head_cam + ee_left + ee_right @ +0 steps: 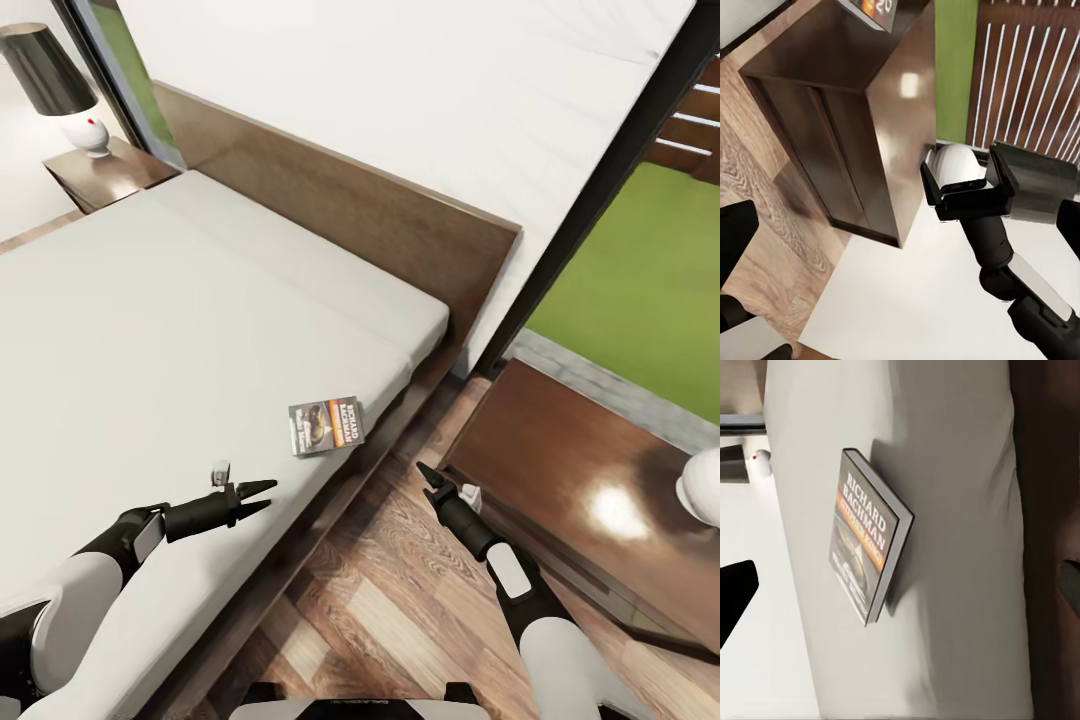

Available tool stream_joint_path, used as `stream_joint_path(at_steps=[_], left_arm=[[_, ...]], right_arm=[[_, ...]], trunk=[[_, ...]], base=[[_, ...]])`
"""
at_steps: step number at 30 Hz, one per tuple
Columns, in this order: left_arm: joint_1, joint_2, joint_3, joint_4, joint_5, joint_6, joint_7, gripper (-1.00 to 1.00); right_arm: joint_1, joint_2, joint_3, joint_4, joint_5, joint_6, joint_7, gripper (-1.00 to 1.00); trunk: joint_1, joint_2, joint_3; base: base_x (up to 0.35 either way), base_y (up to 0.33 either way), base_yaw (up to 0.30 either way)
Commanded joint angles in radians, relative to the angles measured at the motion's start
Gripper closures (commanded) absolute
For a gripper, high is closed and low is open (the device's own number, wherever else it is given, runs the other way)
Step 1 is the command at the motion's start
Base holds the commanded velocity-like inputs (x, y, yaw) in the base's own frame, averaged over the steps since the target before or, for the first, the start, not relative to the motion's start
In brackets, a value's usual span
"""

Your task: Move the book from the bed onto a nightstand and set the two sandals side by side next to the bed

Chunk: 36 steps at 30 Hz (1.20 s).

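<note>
Book (326, 426): flat on bed (150, 330), near its edge, long axis at a slant to that edge.
Cover text: "RICHARD BACHMAN", orange band.
L gripper (262, 496): open, empty, above mattress beside book.
R gripper (428, 474): state indeterminate, betw. bed and nightstand (560, 480).

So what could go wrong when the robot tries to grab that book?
The book lies flat near the mattress edge, so a clumsy nudge from the right gripper might push it off onto the floor. It is thin, so the fingers may slide over it. The nightstand corner is close to that arm, which might bump it.
</note>
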Motion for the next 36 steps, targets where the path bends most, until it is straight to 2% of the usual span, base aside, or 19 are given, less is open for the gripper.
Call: stream_joint_path(at_steps=[1,26,36], left_arm=[[0.000,0.000,-0.002,0.000,0.004,0.010,-0.002,-1.00],[0.000,-0.006,-0.002,0.000,0.003,0.010,-0.002,-1.00],[0.000,-0.007,-0.002,0.000,0.004,0.010,-0.002,-1.00]], right_arm=[[-0.001,0.001,-0.005,0.000,-0.004,0.009,0.002,-1.00],[-0.001,0.001,-0.006,-0.002,-0.004,0.009,0.003,-1.00],[0.000,0.001,-0.007,-0.005,-0.005,0.010,0.004,-1.00]], trunk=[[0.000,0.000,-0.001],[0.000,0.000,-0.001],[0.000,0.000,-0.001]], base=[[0.000,0.000,0.261],[0.000,0.000,0.281],[0.000,0.000,0.038]])
